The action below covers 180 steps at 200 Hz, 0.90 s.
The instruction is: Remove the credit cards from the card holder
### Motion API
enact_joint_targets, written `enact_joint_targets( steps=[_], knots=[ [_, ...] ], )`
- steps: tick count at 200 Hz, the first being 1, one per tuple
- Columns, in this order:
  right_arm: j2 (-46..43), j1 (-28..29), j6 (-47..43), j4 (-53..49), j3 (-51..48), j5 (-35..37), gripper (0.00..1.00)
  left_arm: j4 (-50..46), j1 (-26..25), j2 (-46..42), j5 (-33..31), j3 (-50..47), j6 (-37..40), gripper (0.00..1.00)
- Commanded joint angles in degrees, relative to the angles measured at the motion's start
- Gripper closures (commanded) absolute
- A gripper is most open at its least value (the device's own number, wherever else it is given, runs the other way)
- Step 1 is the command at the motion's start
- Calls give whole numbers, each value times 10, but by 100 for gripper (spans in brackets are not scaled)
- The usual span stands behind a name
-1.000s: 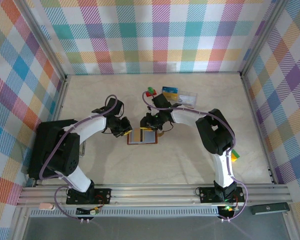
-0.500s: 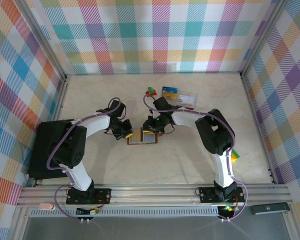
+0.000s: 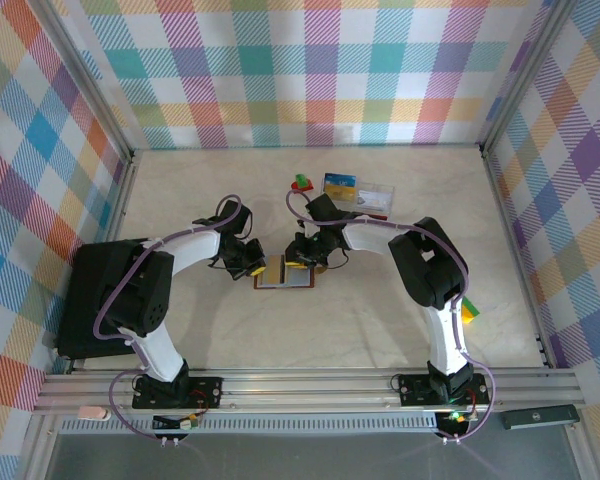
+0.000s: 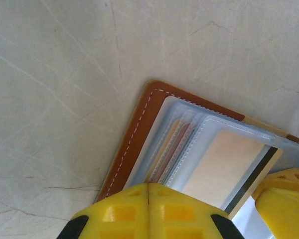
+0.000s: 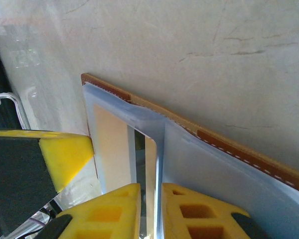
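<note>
The card holder lies open on the table between both arms, brown-edged with a bluish-grey inside. My left gripper is shut, its tips resting on the holder's left half, over slots where several card edges show. A yellowish credit card with a dark stripe sits in the windowed pocket. My right gripper comes from the far side, and its jaws stand almost together with the end of that credit card in the narrow gap.
At the back stand a clear plastic box, a blue-and-yellow card and a red-and-green block. A yellow-green block sits by the right arm. A black box fills the near left. Plaid walls enclose the table.
My left gripper has shut and moved down onto the holder's left edge. My right jaws have narrowed around the card's end. The holder has hardly moved.
</note>
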Motion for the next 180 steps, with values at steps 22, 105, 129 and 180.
enact_joint_targets(
  steps=[22,105,129,180],
  knots=[
    [18,-2,-7,12,-10,-25,83,-25,-3,21,-21,-10,-3,99],
    [-6,-8,-22,2,-18,6,91,-27,-3,17,-23,-12,-3,99],
    [-23,-15,-19,10,-35,21,92,-29,-3,16,-25,-10,-2,99],
    [-27,-16,-19,16,-44,17,91,-54,-4,3,-31,17,17,98]
  ],
)
